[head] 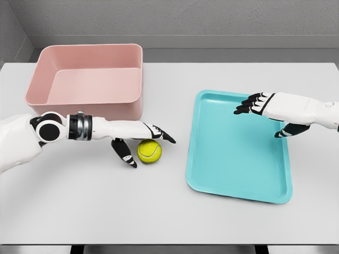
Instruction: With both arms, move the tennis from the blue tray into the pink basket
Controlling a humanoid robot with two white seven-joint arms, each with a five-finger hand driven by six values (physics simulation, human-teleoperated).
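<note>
Head view: the tennis ball [149, 151] lies on the white table [106, 211], between the pink basket [87, 79] and the blue tray [238, 143]. The left hand [139, 138] reaches over it, fingers spread; whether it touches the ball is hard to make out. The right hand [265, 110] hovers over the tray, fingers extended, holding nothing, its arm cut off at the frame edge.

The white table [106, 211] bears pink basket [87, 79], tennis ball [149, 151], blue tray [238, 145].
</note>
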